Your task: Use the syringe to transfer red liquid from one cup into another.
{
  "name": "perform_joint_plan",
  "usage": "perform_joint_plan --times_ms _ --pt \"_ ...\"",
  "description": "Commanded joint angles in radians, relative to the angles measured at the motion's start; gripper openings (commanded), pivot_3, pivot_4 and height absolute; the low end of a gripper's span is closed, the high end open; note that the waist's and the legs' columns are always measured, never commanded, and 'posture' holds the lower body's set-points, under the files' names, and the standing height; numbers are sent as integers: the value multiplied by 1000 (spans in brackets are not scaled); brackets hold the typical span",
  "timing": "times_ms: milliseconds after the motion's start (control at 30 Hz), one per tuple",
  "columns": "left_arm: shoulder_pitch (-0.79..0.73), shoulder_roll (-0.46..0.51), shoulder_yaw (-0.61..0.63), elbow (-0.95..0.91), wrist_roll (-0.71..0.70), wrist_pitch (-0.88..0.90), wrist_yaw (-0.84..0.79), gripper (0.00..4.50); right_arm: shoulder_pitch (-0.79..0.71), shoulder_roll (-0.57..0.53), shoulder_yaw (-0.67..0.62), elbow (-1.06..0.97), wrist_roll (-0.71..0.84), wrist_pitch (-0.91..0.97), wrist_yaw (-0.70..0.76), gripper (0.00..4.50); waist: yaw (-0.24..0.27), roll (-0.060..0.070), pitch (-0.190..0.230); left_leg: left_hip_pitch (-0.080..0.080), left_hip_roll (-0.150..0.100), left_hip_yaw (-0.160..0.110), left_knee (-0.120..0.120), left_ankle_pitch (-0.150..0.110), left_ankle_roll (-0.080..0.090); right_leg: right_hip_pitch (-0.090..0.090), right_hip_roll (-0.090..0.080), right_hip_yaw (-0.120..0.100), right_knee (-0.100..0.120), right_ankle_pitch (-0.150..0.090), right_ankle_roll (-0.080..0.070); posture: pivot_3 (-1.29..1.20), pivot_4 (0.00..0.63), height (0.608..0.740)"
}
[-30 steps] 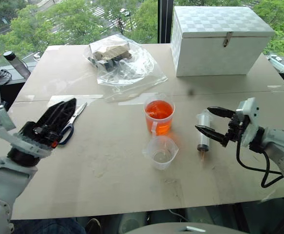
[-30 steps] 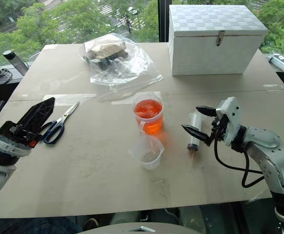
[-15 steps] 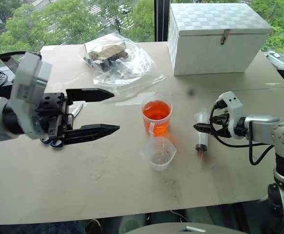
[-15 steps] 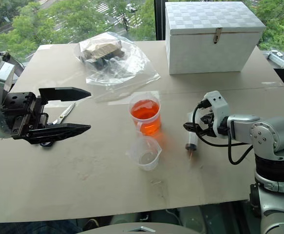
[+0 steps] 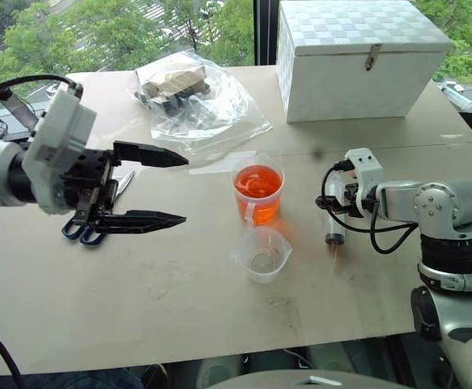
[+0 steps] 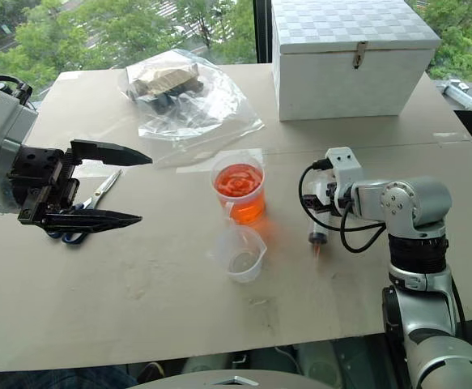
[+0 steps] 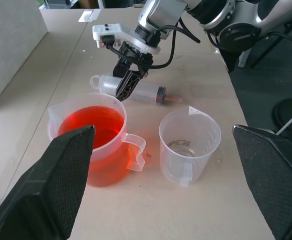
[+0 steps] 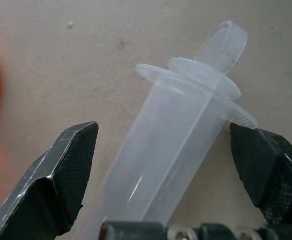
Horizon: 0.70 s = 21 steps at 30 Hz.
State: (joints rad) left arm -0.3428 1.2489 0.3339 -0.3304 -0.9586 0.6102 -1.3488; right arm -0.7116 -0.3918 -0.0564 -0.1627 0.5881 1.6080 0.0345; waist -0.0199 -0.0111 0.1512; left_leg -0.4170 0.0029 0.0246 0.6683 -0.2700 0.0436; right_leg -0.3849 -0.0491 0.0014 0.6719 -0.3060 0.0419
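Note:
The clear syringe [image 5: 333, 223] lies flat on the table, right of the cups, its tip toward the front edge. My right gripper [image 8: 163, 135] points down over its barrel. It is open, with one black finger on each side and a gap showing to the barrel. A wide clear cup with a handle [image 5: 258, 193] holds red liquid [image 7: 91, 126]. Just in front of it stands a smaller, empty clear cup [image 5: 263, 253]. My left gripper [image 5: 184, 189] hovers open and empty left of the cups, pointing at them.
A white latched box [image 5: 361, 57] stands at the back right. At the back centre lies a clear plastic bag with items in it [image 5: 191, 97]. Blue-handled scissors [image 5: 90, 231] lie under my left gripper. Bare tabletop [image 5: 179, 308] runs to the front edge.
My left gripper rose from the table's left side and turned to point right at the cups. My right gripper turned downward and lowered over the syringe.

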Motion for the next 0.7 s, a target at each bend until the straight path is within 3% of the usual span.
perform_joint_plan --times_ms 33,133,167,367,433,500,633,700 --pt "-11 -7 49 -16 -16 10 -10 4500 -27 -54 61 -2 -17 6 56 3343 0 0 0 0 0 0 0 0 0 0 0 0 0 0 0 0 150 740" --pt "-8 -12 54 -13 -4 13 -16 4500 -55 -159 147 -6 -26 -48 151 1811 1 0 0 0 0 0 0 0 0 0 0 0 1 0 0 0 150 740" --pt "-7 -14 54 -12 -1 13 -19 4500 -62 -191 174 -6 -29 -68 182 1547 2 0 0 0 0 0 0 0 0 0 0 0 1 0 0 0 150 740" --pt "-43 -32 33 -4 -8 17 -24 4500 -74 -508 385 -91 -41 -347 612 1468 3 0 1 0 0 0 0 -1 1 -1 0 0 0 0 0 0 150 740" --pt "-72 -46 29 -7 -31 33 -11 4500 -56 -558 405 -83 -78 -452 691 1468 3 -1 1 0 0 0 0 -1 1 0 0 0 0 0 0 0 150 740" --pt "-90 -55 31 -9 -41 48 -4 4500 -43 -569 404 -68 -104 -507 722 1468 0 -1 1 0 1 0 1 -2 4 0 0 0 0 0 0 0 150 740" --pt "-116 -111 48 -5 -83 86 83 4500 1 -420 168 -35 -38 -734 724 1468 -6 -2 1 0 1 0 2 -1 2 0 0 1 2 0 0 0 150 740" --pt "-151 -162 53 10 -113 106 169 4500 11 -349 51 -54 50 -758 734 1468 -5 -2 2 0 1 0 3 0 1 0 0 2 5 0 0 0 150 740"
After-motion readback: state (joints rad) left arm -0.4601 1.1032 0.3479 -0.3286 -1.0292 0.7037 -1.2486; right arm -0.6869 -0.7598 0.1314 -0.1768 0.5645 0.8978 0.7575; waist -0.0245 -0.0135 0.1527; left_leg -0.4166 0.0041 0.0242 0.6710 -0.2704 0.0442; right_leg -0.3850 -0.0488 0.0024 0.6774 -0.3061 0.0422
